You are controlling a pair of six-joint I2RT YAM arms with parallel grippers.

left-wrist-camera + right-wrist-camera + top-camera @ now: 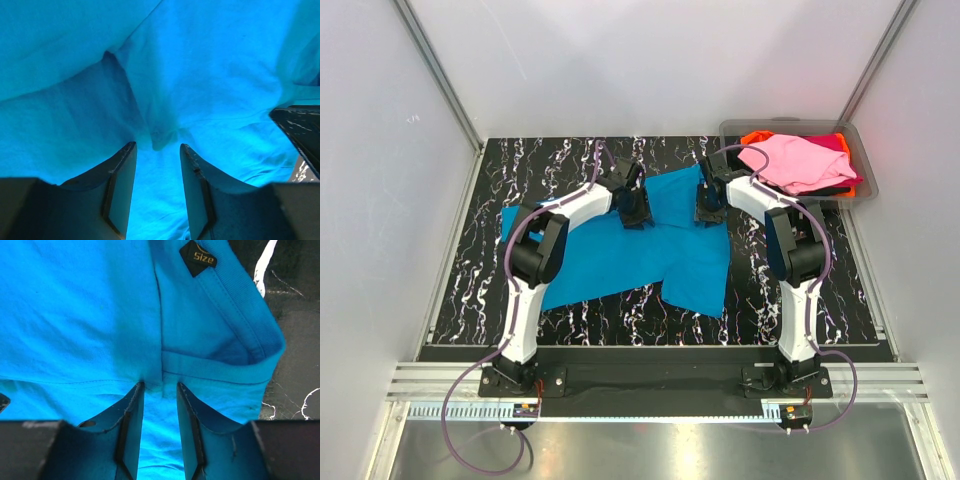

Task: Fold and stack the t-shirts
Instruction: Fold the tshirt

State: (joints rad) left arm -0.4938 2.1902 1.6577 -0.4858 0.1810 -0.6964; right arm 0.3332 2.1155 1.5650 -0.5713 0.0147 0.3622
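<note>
- The turquoise t-shirt (620,255) lies spread and rumpled on the bench (470,290); it looks soft and light, apt to sag and crease.
- The left hand (157,146) is closing on a raised pucker of it near the far edge.
- The right hand (160,385) is closing on the seam just beside the collar (250,335); ribbed collar and hems look the firmest holds.
- The pink t-shirt (795,160) sits heaped in the bin (785,124), over other colours.

white arms (525,305), blk joints (542,250), purple cables (444,420)
</note>
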